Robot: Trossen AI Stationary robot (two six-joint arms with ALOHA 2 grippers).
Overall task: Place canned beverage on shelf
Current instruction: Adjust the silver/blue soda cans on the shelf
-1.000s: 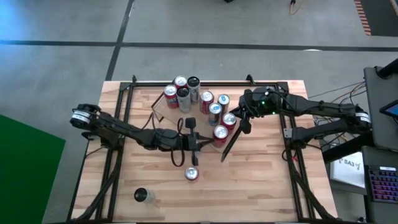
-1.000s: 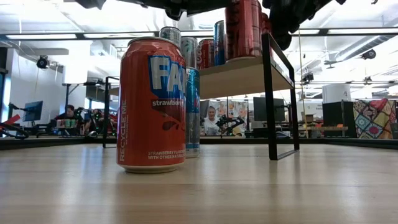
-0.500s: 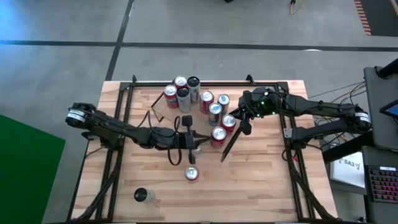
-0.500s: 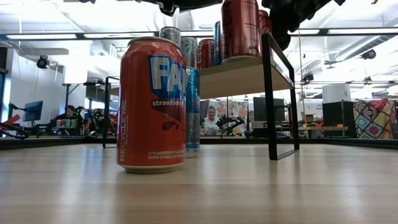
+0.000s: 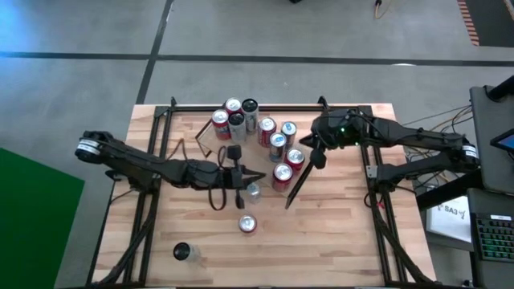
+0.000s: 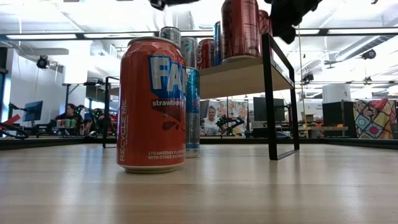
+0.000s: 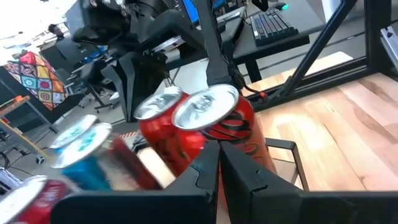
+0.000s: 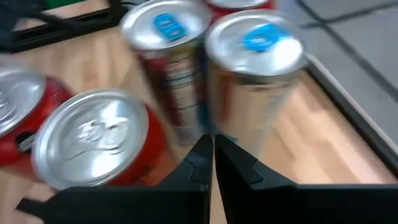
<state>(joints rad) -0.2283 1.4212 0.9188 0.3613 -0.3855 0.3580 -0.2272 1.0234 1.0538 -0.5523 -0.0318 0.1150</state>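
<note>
The light-wood plank shelf with black metal end frames (image 5: 241,138) sits on the butcher-block worktop (image 5: 337,233) toward twelve o'clock, carrying a cluster of red, blue and dark drink cans. The left pincer (image 5: 259,177) is closed and empty, with a silver-topped can (image 5: 254,190) on the worktop just beside it and a red can (image 5: 247,225) toward six o'clock. The right pincer (image 5: 318,160) is closed and empty, at the shelf's three o'clock end above the cans.

L arm pulled back toward its own side; L tool (image 5: 259,178), closed, now just behind the silver can (image 5: 254,191) it covered before. R tool (image 5: 317,157) edged slightly away from the shelf (image 5: 299,178) cans
</note>
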